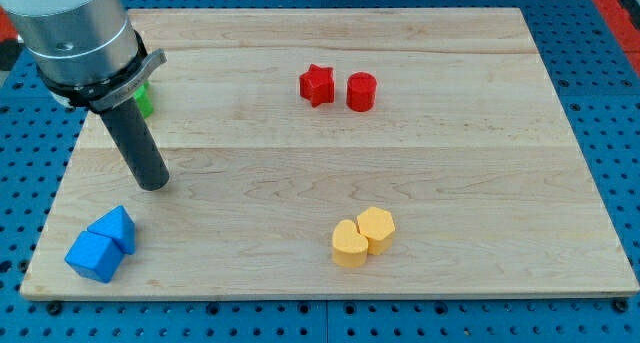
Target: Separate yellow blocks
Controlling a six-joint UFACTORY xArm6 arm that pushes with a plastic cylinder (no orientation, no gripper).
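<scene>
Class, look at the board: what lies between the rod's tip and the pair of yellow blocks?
Nothing: in the camera view only bare wood lies between my tip and the touching yellow heart block and yellow hexagon block.

My tip (153, 183) stands on the wooden board (450, 173) at the view's left, and between it and the touching yellow heart block (349, 245) and yellow hexagon block (377, 228) the wood lies open. The two blue blocks (103, 246) sit just below my tip, and a green block (144, 98) hides behind my rod. The red star block (317, 84) and red cylinder block (361, 91) stand close together toward the view's top.
</scene>
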